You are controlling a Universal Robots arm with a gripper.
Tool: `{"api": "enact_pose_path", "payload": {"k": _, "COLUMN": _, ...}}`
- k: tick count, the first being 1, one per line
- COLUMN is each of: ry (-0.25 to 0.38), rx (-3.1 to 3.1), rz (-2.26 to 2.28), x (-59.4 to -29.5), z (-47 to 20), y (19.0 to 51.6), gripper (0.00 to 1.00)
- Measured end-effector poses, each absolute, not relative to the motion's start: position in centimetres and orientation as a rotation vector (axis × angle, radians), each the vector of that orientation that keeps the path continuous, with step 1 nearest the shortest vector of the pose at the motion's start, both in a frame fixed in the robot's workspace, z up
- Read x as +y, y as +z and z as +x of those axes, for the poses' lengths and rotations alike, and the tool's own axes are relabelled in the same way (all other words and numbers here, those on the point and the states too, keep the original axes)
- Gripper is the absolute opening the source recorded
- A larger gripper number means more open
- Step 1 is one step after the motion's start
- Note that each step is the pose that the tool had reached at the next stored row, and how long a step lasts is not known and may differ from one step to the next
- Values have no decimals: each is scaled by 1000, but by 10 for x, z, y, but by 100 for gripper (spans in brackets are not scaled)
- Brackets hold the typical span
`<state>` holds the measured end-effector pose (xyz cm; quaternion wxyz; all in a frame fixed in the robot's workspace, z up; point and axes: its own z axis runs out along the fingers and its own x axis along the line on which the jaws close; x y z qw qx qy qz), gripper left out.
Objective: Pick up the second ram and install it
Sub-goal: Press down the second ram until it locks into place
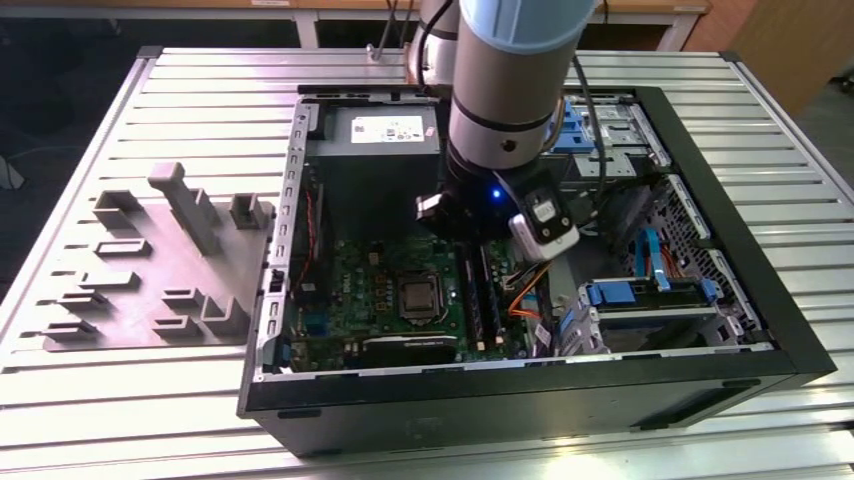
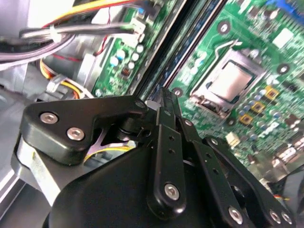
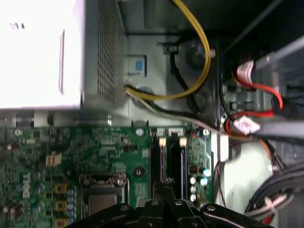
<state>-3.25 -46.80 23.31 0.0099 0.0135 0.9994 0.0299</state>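
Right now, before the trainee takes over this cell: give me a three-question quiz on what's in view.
1. True or false: the gripper sits above the long memory slots of the motherboard.
2. In the exterior view, the grey holder blocks stand: A) inside the computer case; B) on the table, to the exterior view's left of the case; C) on top of the power supply.
3. Fill in: in the first wrist view, the cable that loops beside the power supply is ___ in colour.

Key: 1 true; 2 B; 3 yellow.
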Motion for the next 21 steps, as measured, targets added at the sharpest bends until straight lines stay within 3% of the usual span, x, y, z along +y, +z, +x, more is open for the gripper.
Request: {"api": "enact_pose_path", "payload": {"k": 21, "ry": 93, "rx": 3120, "rz": 42, "x": -518, "z": -33, "y": 232, "gripper": 10}}
